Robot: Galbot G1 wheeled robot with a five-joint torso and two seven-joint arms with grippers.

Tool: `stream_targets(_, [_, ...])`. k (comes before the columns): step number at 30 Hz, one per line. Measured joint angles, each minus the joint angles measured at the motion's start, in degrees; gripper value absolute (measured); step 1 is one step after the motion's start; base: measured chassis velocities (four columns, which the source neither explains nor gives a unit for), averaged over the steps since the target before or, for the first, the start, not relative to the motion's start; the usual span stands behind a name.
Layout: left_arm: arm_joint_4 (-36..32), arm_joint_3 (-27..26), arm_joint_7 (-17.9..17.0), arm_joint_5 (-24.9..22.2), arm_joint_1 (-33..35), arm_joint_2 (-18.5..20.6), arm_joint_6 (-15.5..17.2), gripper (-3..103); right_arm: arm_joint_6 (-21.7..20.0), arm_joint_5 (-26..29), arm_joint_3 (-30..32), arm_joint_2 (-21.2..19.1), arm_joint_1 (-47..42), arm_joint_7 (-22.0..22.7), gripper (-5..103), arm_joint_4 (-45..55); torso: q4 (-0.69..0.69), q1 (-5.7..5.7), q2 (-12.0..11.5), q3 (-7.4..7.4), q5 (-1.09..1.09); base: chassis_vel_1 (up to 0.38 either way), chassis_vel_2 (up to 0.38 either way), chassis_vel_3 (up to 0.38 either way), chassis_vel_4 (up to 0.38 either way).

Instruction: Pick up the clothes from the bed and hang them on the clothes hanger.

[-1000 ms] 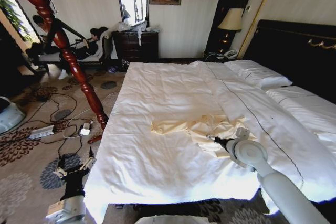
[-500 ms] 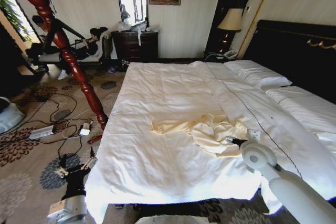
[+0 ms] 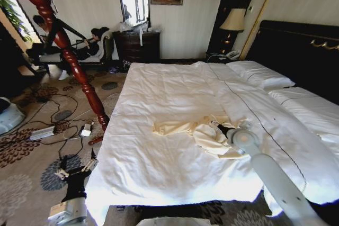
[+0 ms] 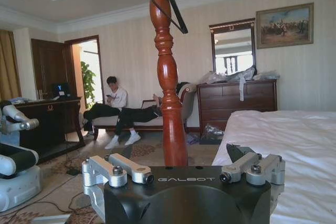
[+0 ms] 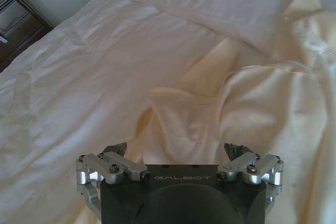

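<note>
Right gripper [image 5: 176,153] has advanced, spread over the clothes [image 3: 204,130]

Bare duvet lies open all around the clothes [image 3: 204,130] on the bed [image 3: 159,93]; a red wooden post [image 3: 63,46] (floor-standing) blocks the bed's left edge.

The right tool [image 3: 221,129] hides part of the clothes [image 3: 204,130]. The bed [image 3: 159,93] runs off the right edge.

Clothes [image 3: 204,132] lie on bed [image 3: 159,93] near its front edge, right gripper [image 3: 220,127] at their 3 o'clock, left gripper [image 3: 74,172] at 8 o'clock beside the bed.
</note>
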Motion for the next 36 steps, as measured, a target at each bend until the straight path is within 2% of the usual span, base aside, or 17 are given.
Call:
stream_targets(2, [0.3,0.0,0.0,-0.1,-0.1,0.0,0.0,100,0.0,-0.7,-1.1,1.0,1.5,-0.6,103,-1.4,0.02,0.0,0.0,0.0,-0.02,0.0,0.0,0.0,0.0])
stream_targets(4, [0.5,0.0,0.0,-0.1,-0.2,0.0,0.0,100,0.0,-1.8,-2.0,1.3,1.9,-1.3,94,-1.9,0.01,0.0,0.0,0.0,-0.01,0.0,0.0,0.0,0.0])
stream_targets(7, [0.7,-0.1,0.0,-0.2,-0.2,0.0,0.0,100,0.0,-2.4,-2.4,1.3,1.5,-2.0,89,-1.9,0.0,0.0,0.0,0.0,-0.01,0.0,0.0,0.0,0.0])
stream_targets(8, [0.9,-0.1,-0.1,-0.3,-0.3,0.0,0.0,100,0.1,-2.7,-2.5,1.2,0.8,-2.6,78,-1.5,-0.01,0.0,0.0,0.0,-0.01,0.0,0.0,0.0,0.0])
stream_targets(9, [1.0,-0.1,-0.1,-0.3,-0.4,0.0,0.0,100,0.2,-3.0,-2.4,1.1,0.3,-3.1,78,-1.0,-0.01,0.0,0.0,0.0,0.0,0.0,0.0,0.0,0.0])
stream_targets(10, [1.2,0.0,-0.1,-0.3,-0.4,0.0,0.0,100,0.4,-3.1,-2.4,1.0,-0.1,-3.5,73,-0.6,-0.01,-0.01,0.0,0.0,-0.01,0.0,0.0,0.0,0.0])
stream_targets(13, [1.4,0.1,-0.1,-0.2,-0.6,-0.1,0.0,100,0.9,-3.6,-2.3,0.8,-0.9,-4.3,68,0.1,0.0,0.0,0.0,-0.01,-0.01,0.0,0.0,0.0,0.0])
stream_targets(14, [1.6,0.3,-0.1,-0.2,-0.7,-0.2,0.0,100,1.4,-3.9,-2.2,0.7,-1.5,-5.0,57,0.7,-0.01,0.0,0.0,-0.01,-0.01,0.0,0.0,0.0,0.0])
stream_targets(16, [1.6,0.3,-0.1,-0.1,-0.7,-0.3,0.0,100,1.7,-4.0,-2.1,0.6,-1.9,-5.3,57,1.1,-0.01,0.0,0.0,-0.01,-0.01,0.0,0.0,0.0,0.0])
stream_targets(20, [1.6,0.5,-0.1,0.1,-0.8,-0.5,0.0,100,2.7,-3.5,-1.3,0.2,-2.9,-6.1,34,2.7,0.0,0.0,0.0,-0.01,0.0,0.0,0.0,0.0,0.0])
stream_targets(22, [1.6,0.5,-0.1,0.1,-0.8,-0.5,-0.1,100,2.7,-2.8,-0.8,0.0,-3.2,-6.4,34,3.5,0.0,0.0,0.0,-0.01,0.0,0.0,0.0,0.0,0.0])
stream_targets(25, [1.6,0.4,-0.1,0.1,-0.7,-0.5,-0.1,100,2.8,-2.1,-0.4,-0.3,-3.7,-7.6,18,5.0,0.0,-0.01,0.0,-0.01,-0.01,0.0,0.0,0.0,0.0])
stream_targets(26, [1.6,0.4,-0.1,0.1,-0.7,-0.5,-0.1,100,2.8,-2.1,-0.4,-0.3,-3.7,-7.6,18,5.0,0.0,-0.01,0.0,-0.01,-0.01,0.0,0.0,0.0,0.0])
stream_targets(29, [1.2,0.4,-0.1,0.3,-0.6,-0.6,-0.2,100,3.1,-2.0,-0.2,-0.5,-3.8,-8.4,3,6.4,0.01,0.0,0.0,-0.01,0.0,0.0,0.0,0.0,0.0])
stream_targets(34, [1.1,0.4,-0.1,0.3,-0.5,-0.7,-0.3,100,2.7,-2.5,0.1,-1.2,-4.2,-8.7,1,7.4,0.0,0.0,0.0,-0.01,-0.01,0.0,0.0,0.0,0.0])
stream_targets(36, [1.0,0.4,-0.1,0.4,-0.4,-0.8,-0.4,100,0.7,-3.8,0.1,-1.6,-4.3,-6.5,0,7.1,0.0,-0.01,0.0,-0.01,-0.01,0.0,0.0,0.0,0.0])
